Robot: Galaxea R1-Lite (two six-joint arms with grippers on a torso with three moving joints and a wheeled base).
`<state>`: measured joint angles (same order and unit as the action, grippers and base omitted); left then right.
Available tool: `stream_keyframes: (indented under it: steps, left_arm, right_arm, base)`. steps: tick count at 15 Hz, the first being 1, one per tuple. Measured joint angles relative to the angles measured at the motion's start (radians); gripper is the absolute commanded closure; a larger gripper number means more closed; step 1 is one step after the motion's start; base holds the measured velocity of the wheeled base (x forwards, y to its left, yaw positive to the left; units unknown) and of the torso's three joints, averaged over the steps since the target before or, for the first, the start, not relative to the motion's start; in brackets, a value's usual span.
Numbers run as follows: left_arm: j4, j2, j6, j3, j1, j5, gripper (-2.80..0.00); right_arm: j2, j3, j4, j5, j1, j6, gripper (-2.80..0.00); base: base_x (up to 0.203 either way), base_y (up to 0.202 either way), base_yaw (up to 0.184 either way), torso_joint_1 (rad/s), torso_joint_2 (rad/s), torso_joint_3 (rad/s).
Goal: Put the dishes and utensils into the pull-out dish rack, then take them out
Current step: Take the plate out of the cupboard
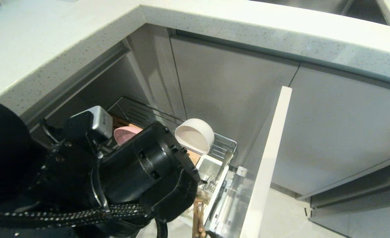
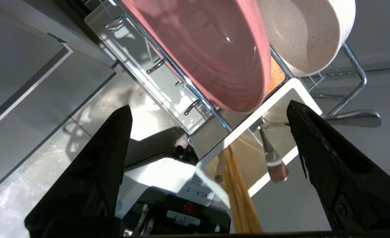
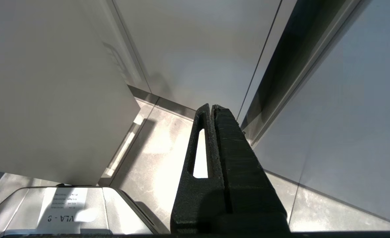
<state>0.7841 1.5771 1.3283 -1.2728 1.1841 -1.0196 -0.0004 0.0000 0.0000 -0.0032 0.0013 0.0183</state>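
Pink plate (image 2: pixel 214 49), cream-white speckled bowl (image 2: pixel 309 33), chrome wire rack (image 2: pixel 353 62) – white cutlery tub (image 2: pixel 291 89), lt wood chopsticks (image 2: pixel 239 195), shiny metal spoon (image 2: pixel 271 155), black grippers – L (image 2: pixel 208 138), R (image 3: pixel 211 109).

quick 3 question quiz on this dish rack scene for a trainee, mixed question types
1. True or false: the pink plate stands on edge in the rack.
2. The chopsticks are: A) on the counter B) in the white tub C) in the left gripper.
3. Fill in: the right gripper is ____.

Key: 1 true. 2 B; the spoon is in the tub too, the bowl stands beside the plate, and the left gripper is open and empty. 3 shut.
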Motion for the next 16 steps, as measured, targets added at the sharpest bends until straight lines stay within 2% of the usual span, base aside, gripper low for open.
stream_keyframes:
  steps: [6, 13, 14, 16]
  left_arm:
    - [-0.073, 0.067, -0.001, 0.007, -0.082, -0.037, -2.80]
    - [-0.119, 0.107, -0.004, 0.004, -0.107, -0.045, -2.80]
    - [-0.119, 0.110, -0.005, 0.002, -0.108, -0.045, 0.00]
    - [-0.119, 0.114, -0.006, 0.001, -0.108, -0.045, 0.00]
  right_arm:
    - [0.000, 0.000, 0.000, 0.000, 0.000, 0.000, 0.00]
    - [0.000, 0.000, 0.000, 0.000, 0.000, 0.000, 0.00]
    - [0.000, 0.000, 0.000, 0.000, 0.000, 0.000, 0.00]
    - [0.000, 0.000, 0.000, 0.000, 0.000, 0.000, 0.00]
  base:
    - [0.000, 0.000, 0.000, 0.000, 0.00, 0.000]
    - [0.000, 0.000, 0.000, 0.000, 0.00, 0.000]
    - [0.000, 0.000, 0.000, 0.000, 0.00, 0.000]
    - [0.000, 0.000, 0.000, 0.000, 0.00, 0.000]
